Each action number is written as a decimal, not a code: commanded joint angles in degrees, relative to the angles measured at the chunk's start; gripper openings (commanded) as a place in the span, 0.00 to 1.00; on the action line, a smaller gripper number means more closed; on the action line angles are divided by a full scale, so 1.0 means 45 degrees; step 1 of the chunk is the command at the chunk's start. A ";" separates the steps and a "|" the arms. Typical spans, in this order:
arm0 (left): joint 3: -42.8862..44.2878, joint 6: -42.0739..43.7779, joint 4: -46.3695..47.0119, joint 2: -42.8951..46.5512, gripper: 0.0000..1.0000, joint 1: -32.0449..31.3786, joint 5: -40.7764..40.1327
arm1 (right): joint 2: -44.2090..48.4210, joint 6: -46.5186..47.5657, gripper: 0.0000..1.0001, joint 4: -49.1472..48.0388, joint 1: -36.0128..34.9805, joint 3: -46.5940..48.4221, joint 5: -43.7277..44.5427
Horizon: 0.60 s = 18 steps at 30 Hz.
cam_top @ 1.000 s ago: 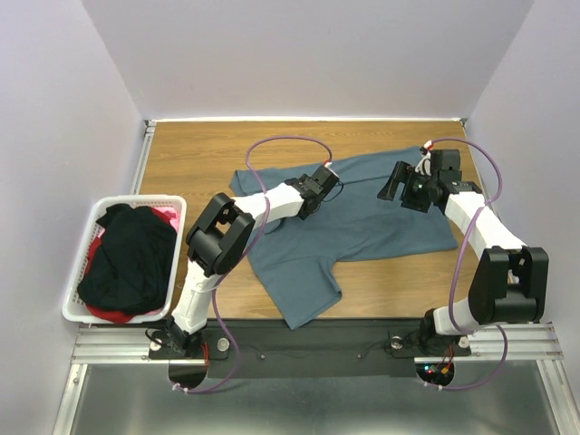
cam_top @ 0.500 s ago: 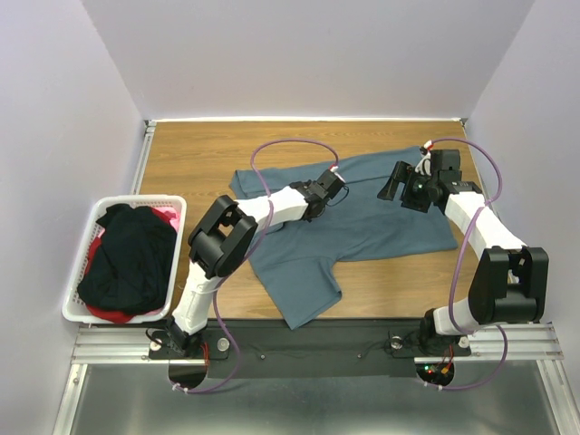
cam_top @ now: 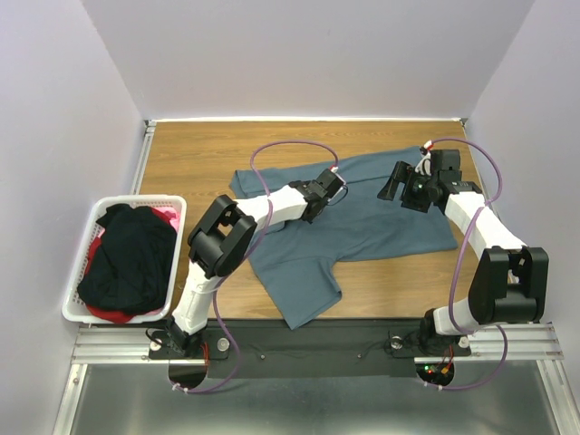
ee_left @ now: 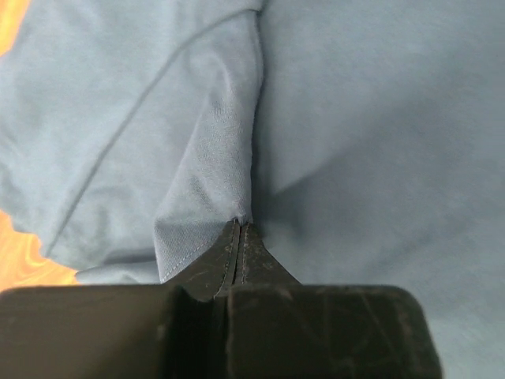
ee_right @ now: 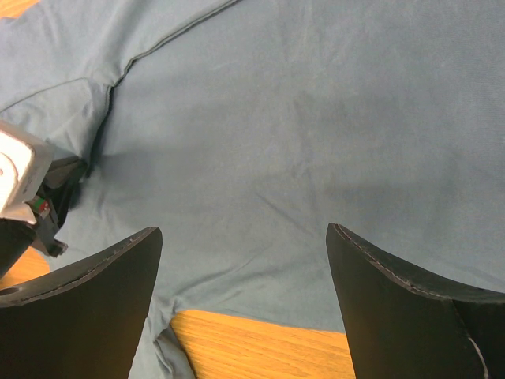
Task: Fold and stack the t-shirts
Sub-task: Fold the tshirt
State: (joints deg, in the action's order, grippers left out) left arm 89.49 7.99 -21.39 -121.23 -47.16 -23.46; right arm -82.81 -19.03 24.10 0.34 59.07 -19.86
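The wooden table (cam_top: 190, 154) carries the slate blue-grey t-shirt (cam_top: 381, 227), spread from centre toward 3 o'clock. At 9 o'clock, the white basket (cam_top: 74, 288) holds a black t-shirt (cam_top: 131, 258) heaped over a red-pink one (cam_top: 168, 215). The left gripper (ee_left: 239, 229) is clamped on a pinched ridge of the blue cloth. The right gripper (ee_right: 245, 233) hangs spread wide above the shirt at 2 o'clock.

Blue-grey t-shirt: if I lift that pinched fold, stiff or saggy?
Likely floppy: the blue-grey t-shirt tents into a soft ridge at the shut left jaws. Probably light, being thin cloth; the rest lying flat on the table would trail.
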 commanded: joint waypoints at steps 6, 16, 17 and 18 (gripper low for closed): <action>0.0991 -0.0993 -0.1106 0.1549 0.00 -0.0029 0.3376 | 0.0569 0.0048 0.91 0.0094 -0.0056 -0.0158 0.0155; 0.1051 -0.2084 -0.1459 0.1627 0.36 -0.0029 0.4879 | 0.0530 0.0029 0.91 0.0094 -0.0056 -0.0216 0.0038; 0.0953 -0.2146 -0.1420 0.1685 0.44 -0.0029 0.5037 | 0.0511 0.0048 0.91 0.0094 -0.0036 -0.0216 0.0038; 0.0720 -0.2204 -0.1361 0.1821 0.52 -0.0029 0.5096 | 0.0510 0.0048 0.91 0.0075 -0.0056 -0.0216 0.0018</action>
State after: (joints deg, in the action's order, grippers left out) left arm 92.40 0.47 -26.70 -117.97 -47.16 -4.23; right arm -82.48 -19.03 24.91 0.34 59.07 -19.84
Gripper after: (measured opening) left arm 0.442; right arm 0.907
